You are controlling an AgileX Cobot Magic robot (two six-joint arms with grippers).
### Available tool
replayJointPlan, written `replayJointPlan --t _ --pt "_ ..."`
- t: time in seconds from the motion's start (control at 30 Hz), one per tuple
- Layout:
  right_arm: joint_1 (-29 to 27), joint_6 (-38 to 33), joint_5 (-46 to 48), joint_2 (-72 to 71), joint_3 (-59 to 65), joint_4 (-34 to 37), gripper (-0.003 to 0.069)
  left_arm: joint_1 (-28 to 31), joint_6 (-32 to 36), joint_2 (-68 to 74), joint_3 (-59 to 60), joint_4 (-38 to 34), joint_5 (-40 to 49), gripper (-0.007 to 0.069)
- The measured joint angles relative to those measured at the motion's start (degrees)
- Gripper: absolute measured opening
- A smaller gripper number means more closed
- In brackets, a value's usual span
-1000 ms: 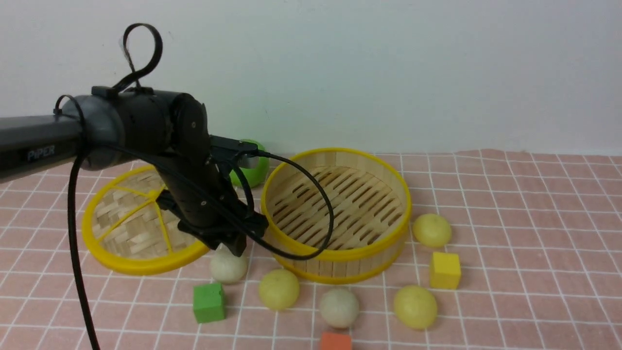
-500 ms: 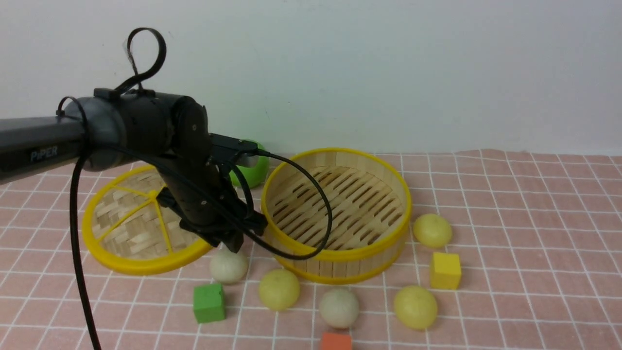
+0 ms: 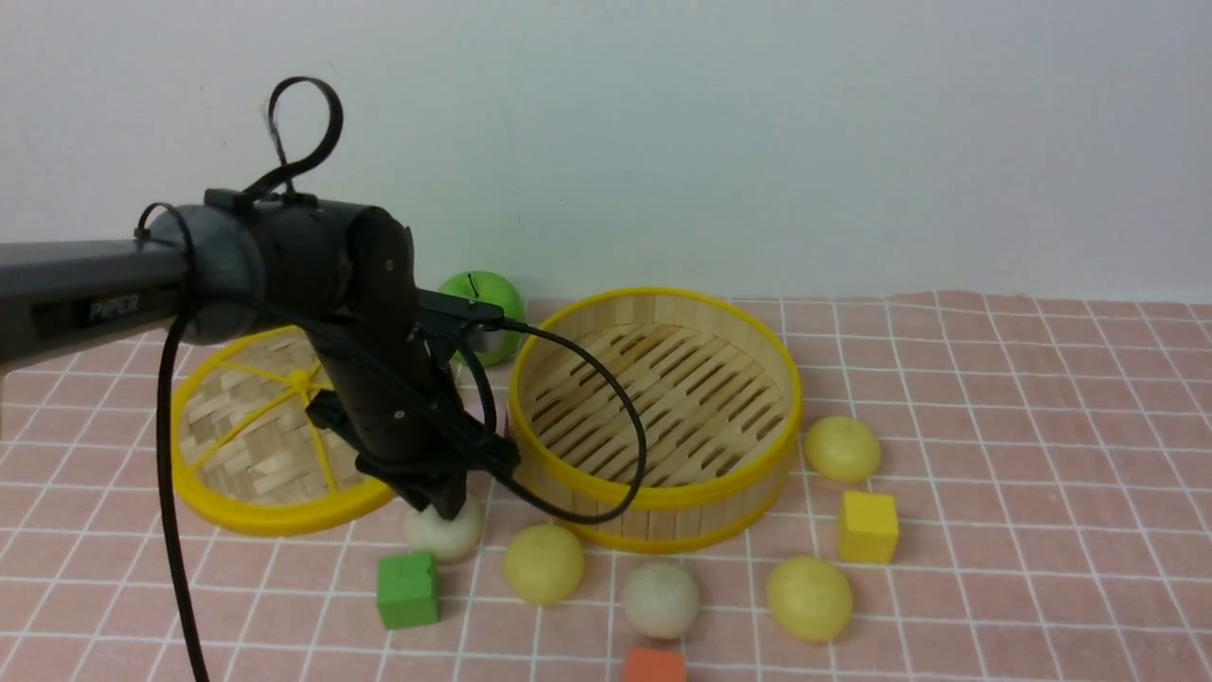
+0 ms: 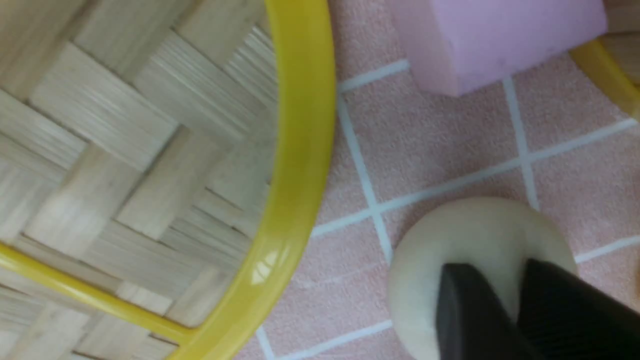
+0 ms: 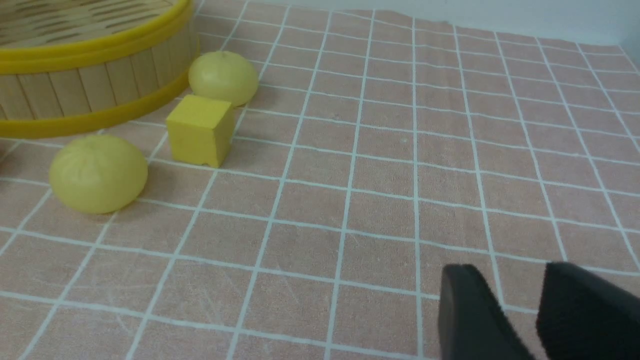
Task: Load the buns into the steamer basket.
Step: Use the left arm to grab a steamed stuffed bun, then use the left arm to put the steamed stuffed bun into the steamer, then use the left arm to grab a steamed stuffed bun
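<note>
Left gripper, fingers nearly together, sits atop the white bun just behind the green cube, likely pinching it up

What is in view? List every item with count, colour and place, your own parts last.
Smooth dome-shaped buns: five; two off-white, three pale yellow; on the cloth by the basket's front and right.
Round bamboo-slat steamer basket: one, tan, yellow rims; centre, no bun inside.
Flat woven bamboo disc: one, yellow-rimmed; left of the basket.
Shiny green apple: one; behind them.
Small cubes: green, yellow, orange; among the buns.
Lilac block: one; between disc and basket.
Pink checked cloth: one; under everything.
Left hand: black; tips at the leftmost off-white bun, grip unclear.
Right hand: black; fingers slightly apart, empty, over cloth.
</note>
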Motion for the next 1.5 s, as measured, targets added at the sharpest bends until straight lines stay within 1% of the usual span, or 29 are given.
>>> replayJointPlan --t 0.03,0.07,0.1,0.3,0.43,0.47,0.5,0.53,0.57,0.67,0.77,1.0,1.1,1.2,1.5 --pt "0.0 0.0 0.0 0.0 0.0 0.0 0.0242 0.0 0.0 -0.1 0.0 -0.2 0.4 0.0048" --pt "0.0 0.0 0.0 0.0 0.0 0.0 0.0242 0.0 0.1 -0.1 -0.1 -0.3 0.9 0.0012" --pt "0.0 0.0 0.0 0.0 0.0 0.0 0.0242 0.0 0.1 -0.3 -0.4 -0.3 1.6 -0.0006" --pt "0.0 0.0 0.0 0.0 0.0 0.0 0.0242 0.0 0.3 -3.2 -4.1 -1.0 6.4 -0.0008" --pt "0.0 0.0 0.0 0.0 0.0 0.0 0.0242 0.0 0.9 -7.0 -8.1 -5.7 8.8 -0.0008" --pt "0.0 0.0 0.0 0.0 0.0 0.0 0.0242 0.0 2.8 -8.0 -10.1 -10.1 9.2 -0.0008" --pt "0.0 0.0 0.0 0.0 0.0 0.0 0.0242 0.0 3.9 -8.2 -10.8 -12.2 9.2 -0.0008" --pt "0.0 0.0 0.0 0.0 0.0 0.0 0.0242 0.0 4.6 -8.2 -11.0 -12.7 9.2 -0.0008" --pt "0.0 0.0 0.0 0.0 0.0 0.0 0.0242 0.0 7.2 -8.1 -11.7 -17.1 8.1 -0.0008" --pt "0.0 0.0 0.0 0.0 0.0 0.0 0.0242 -0.1 10.4 -6.6 -11.9 -21.0 5.9 -0.0008" --pt "0.0 0.0 0.0 0.0 0.0 0.0 0.0242 -0.1 11.5 -3.9 -11.9 -21.9 3.5 -0.0008" --pt "0.0 0.0 0.0 0.0 0.0 0.0 0.0242 -0.1 11.7 1.9 -11.9 -22.3 -2.6 0.0003" --pt "0.0 0.0 0.0 0.0 0.0 0.0 0.0242 -0.1 11.9 3.6 -11.9 -22.5 -4.5 0.0029" --pt "0.0 0.0 0.0 0.0 0.0 0.0 0.0242 -0.1 11.9 4.5 -11.9 -22.5 -5.1 0.0075" --pt "0.0 0.0 0.0 0.0 0.0 0.0 0.0242 0.0 11.9 4.6 -12.2 -22.4 -6.2 0.0383"
